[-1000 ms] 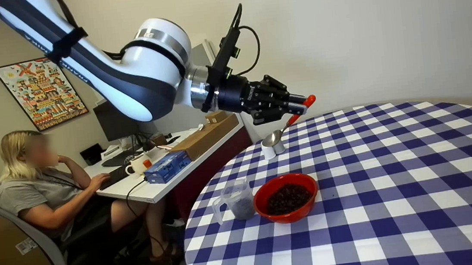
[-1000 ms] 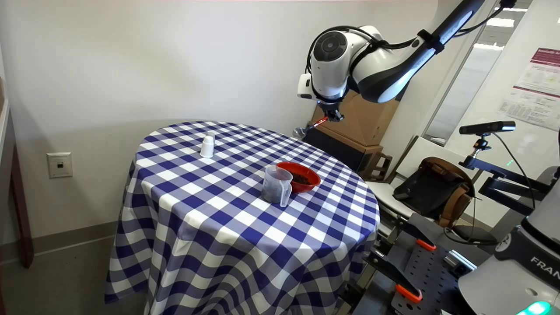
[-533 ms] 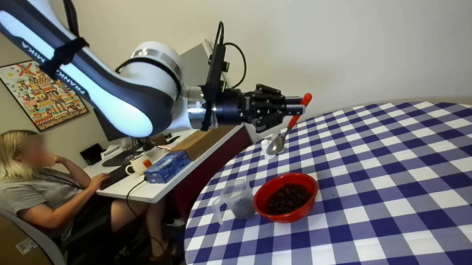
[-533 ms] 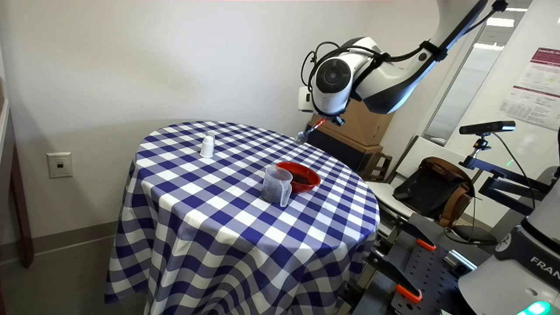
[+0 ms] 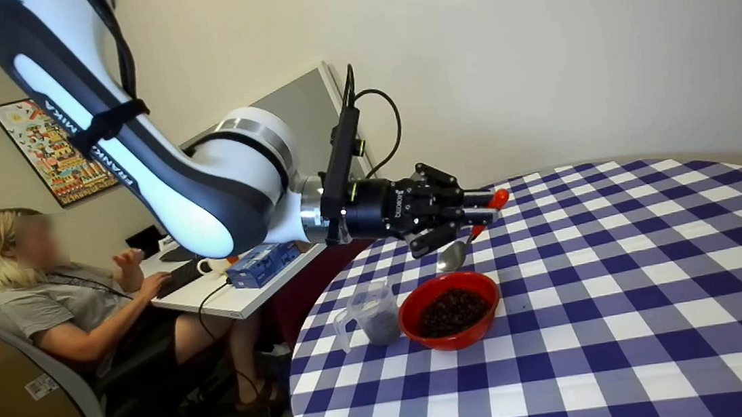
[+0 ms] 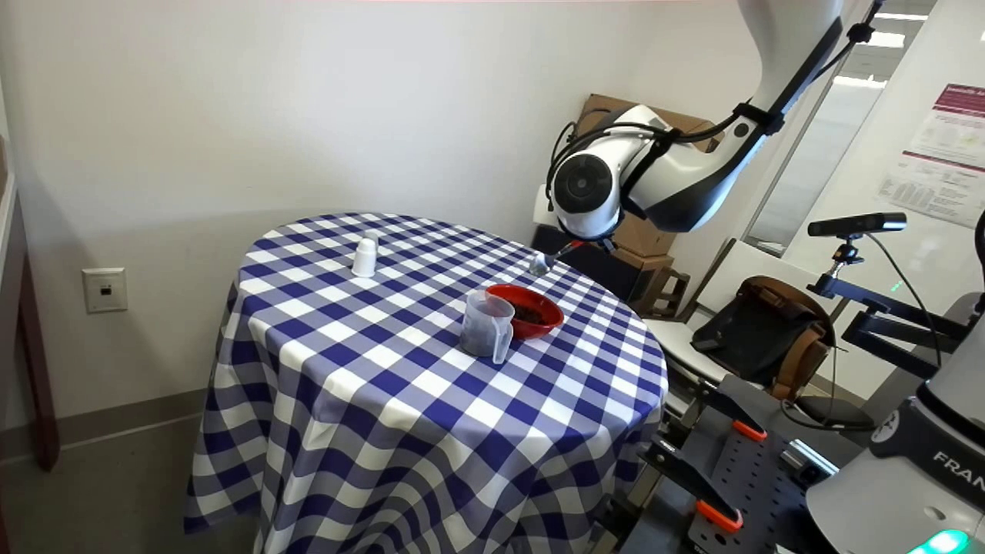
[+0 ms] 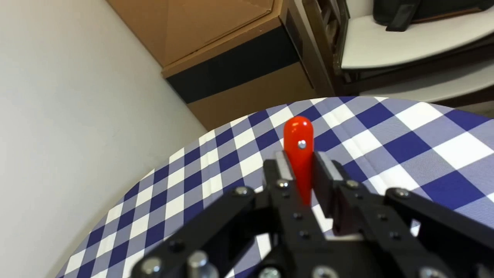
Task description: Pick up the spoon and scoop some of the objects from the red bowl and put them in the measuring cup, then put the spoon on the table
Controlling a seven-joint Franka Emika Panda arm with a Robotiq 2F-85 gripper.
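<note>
My gripper (image 5: 484,206) is shut on the red handle of the spoon (image 7: 299,133), whose end sticks up between the fingertips in the wrist view. The silvery scoop of the spoon hangs tilted down, just behind and above the bowl's far rim in an exterior view (image 5: 452,257). It also shows in an exterior view (image 6: 542,264). The red bowl (image 5: 451,344) stands on the checkered table (image 5: 627,320) and holds the small dark objects (image 5: 452,313). The clear measuring cup (image 5: 378,318) stands upright close beside the bowl, its handle pointing away from it. Bowl and cup are outside the wrist view.
Small white cups (image 6: 365,258) stand on the table in an exterior view. A desk with a blue box (image 5: 264,265) and a seated person (image 5: 73,298) is beside the table. Cardboard boxes (image 7: 231,34) and a chair (image 7: 409,42) stand beyond the table's edge.
My gripper has moved down with the spoon still in it, bringing the scoop lower and nearer to the red bowl. The bowl and the measuring cup have not moved.
</note>
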